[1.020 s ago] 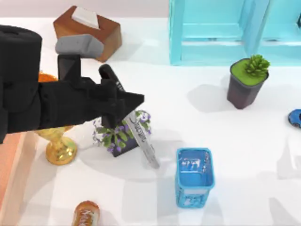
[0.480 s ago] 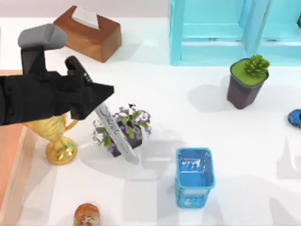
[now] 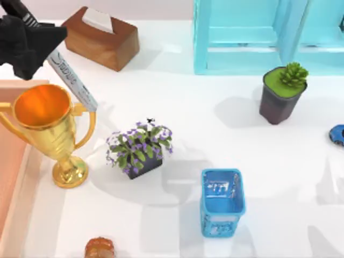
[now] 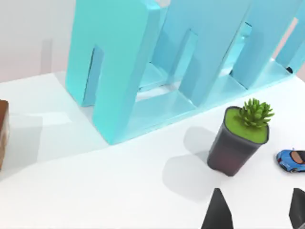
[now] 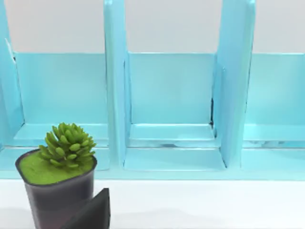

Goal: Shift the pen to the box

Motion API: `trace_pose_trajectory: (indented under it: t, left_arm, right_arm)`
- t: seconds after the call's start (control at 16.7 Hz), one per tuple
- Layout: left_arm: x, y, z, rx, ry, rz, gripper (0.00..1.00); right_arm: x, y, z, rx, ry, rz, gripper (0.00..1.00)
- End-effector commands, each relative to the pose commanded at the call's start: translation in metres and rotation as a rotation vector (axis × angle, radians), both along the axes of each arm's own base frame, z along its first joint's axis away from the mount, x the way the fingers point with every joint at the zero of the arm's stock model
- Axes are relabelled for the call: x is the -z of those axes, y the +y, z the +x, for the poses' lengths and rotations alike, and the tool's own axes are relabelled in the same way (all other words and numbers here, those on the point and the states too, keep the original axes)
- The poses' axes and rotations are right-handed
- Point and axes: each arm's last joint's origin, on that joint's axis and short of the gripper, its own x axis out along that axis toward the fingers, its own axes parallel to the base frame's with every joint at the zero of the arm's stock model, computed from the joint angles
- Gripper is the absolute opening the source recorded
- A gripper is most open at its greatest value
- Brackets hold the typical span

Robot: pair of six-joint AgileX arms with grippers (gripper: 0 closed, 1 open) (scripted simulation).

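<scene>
The pen is hanging tilted in the air, its capped end pinched in the left tool and its grey lettered barrel slanting down and away from the tool toward the gold trophy, whose cup is sitting just below the tool. The left tool is hovering at the far left corner of the white surface, its fingers pressing together on the pen. The box is lying just beneath and to the left of the tool, behind the trophy's cup, only its orange floor and pale rim showing. The brown tissue box is standing just to the right of the tool. Farther off are sitting a purple flower pot, a blue pen holder, a succulent pot and a turquoise shelf. In the right wrist view, one dark finger of the right tool is showing beside the succulent pot; whether that tool is spread I cannot tell.
</scene>
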Motion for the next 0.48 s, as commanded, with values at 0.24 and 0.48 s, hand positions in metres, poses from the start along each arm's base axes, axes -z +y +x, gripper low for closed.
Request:
trace_pose_trajectory:
  t: [0.24, 0.48]
  left_arm:
    - [-0.028, 0.064, 0.0, -0.084, -0.212, 0.247, 0.0]
    - [-0.013, 0.123, 0.0, -0.065, -0.197, 0.443, 0.0]
  right_arm:
    - [0.0, 0.0, 0.0, 0.0, 0.0, 0.0, 1.0]
    - [0.0, 0.0, 0.0, 0.0, 0.0, 0.0, 1.0]
